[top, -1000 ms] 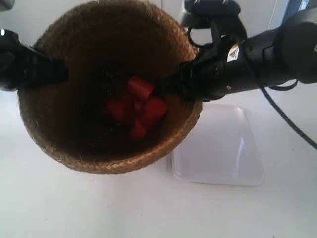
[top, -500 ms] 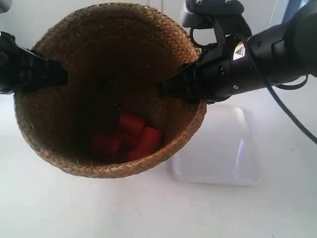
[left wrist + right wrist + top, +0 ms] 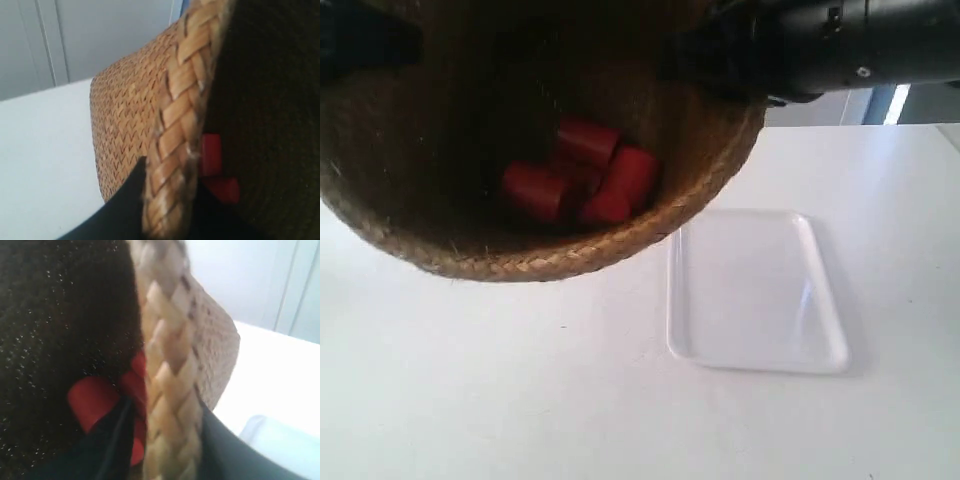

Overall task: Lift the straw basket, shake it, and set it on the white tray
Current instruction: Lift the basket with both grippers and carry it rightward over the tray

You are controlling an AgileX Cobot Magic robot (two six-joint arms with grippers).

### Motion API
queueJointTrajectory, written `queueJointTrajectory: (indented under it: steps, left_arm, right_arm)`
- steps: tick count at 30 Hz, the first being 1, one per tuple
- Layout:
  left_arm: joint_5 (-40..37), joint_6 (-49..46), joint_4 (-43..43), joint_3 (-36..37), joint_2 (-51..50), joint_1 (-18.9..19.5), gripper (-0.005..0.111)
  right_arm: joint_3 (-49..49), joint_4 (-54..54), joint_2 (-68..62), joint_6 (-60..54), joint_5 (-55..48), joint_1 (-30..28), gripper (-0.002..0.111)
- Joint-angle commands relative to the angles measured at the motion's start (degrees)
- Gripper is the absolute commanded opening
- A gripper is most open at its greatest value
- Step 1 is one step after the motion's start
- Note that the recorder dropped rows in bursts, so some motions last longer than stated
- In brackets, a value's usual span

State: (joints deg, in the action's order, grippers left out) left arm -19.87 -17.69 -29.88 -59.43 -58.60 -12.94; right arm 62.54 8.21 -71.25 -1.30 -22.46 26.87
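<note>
The straw basket (image 3: 520, 262) hangs in the air, filling the exterior view's upper left, with its top edge cut off by the frame. Its dark inside holds several red cylinders (image 3: 585, 172). The arm at the exterior view's right (image 3: 820, 45) clamps one side of the rim and the arm at its left (image 3: 360, 40) the opposite side. My left gripper (image 3: 172, 200) is shut on the braided rim (image 3: 192, 75), one finger outside and one inside. My right gripper (image 3: 167, 440) pinches the rim (image 3: 167, 355) the same way. The white tray (image 3: 755, 290) lies bare on the table, right of the basket.
The white tabletop (image 3: 520, 400) spreads below and around the tray. Pale cabinet fronts (image 3: 100, 35) stand behind the table. A corner of the tray (image 3: 272, 445) shows past the right gripper's outer finger.
The basket has risen and now fills more of the exterior view, with both arms moving up with it. The red cylinders tumbled from mid-air to the basket's bottom and shifted.
</note>
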Motion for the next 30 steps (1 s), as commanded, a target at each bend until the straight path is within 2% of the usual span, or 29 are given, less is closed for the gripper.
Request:
queueJointTrajectory:
  steps: [1, 7, 21, 23, 26, 27, 29, 30]
  left_arm:
    - [-4.72, 2.86, 0.04, 3.46, -3.62, 3.16, 0.0]
    - [0.76, 0.73, -2.99, 3.25, -0.74, 2.91, 0.0]
    - [1.24, -2.05, -2.99, 7.13, -4.24, 2.91, 0.0]
    - [-2.94, -1.97, -3.1, 4.47, -2.66, 2.91, 0.0]
    - [-11.1, -2.28, -4.73, -3.87, 2.6, 2.91, 0.0]
    - [-9.41, -4.87, -5.73, -4.4, 4.27, 2.88, 0.0]
    - [-3.42, -8.12, -6.31, 1.43, 2.49, 2.49, 0.0]
    - [-3.46, -6.5, -6.31, 4.26, 0.06, 2.71, 0.0]
  right_arm:
    - [-2.62, 0.4, -7.72, 0.62, -7.2, -1.21, 0.0]
    - [-1.82, 2.46, -2.21, -0.11, -1.92, 0.55, 0.0]
    - [-1.28, 0.13, -8.54, 0.01, -4.69, 0.55, 0.0]
    - [1.4, -0.61, -6.09, 0.01, -8.33, 0.55, 0.0]
    - [7.19, 0.15, 1.85, 0.01, -11.53, 0.66, 0.0]
    - [6.69, 2.36, 4.47, -0.36, -8.07, 1.32, 0.0]
    - [-0.53, 1.95, 3.31, -3.11, 2.42, 2.99, 0.0]
    - [-2.76, 1.84, -0.46, -3.4, 2.12, 2.99, 0.0]
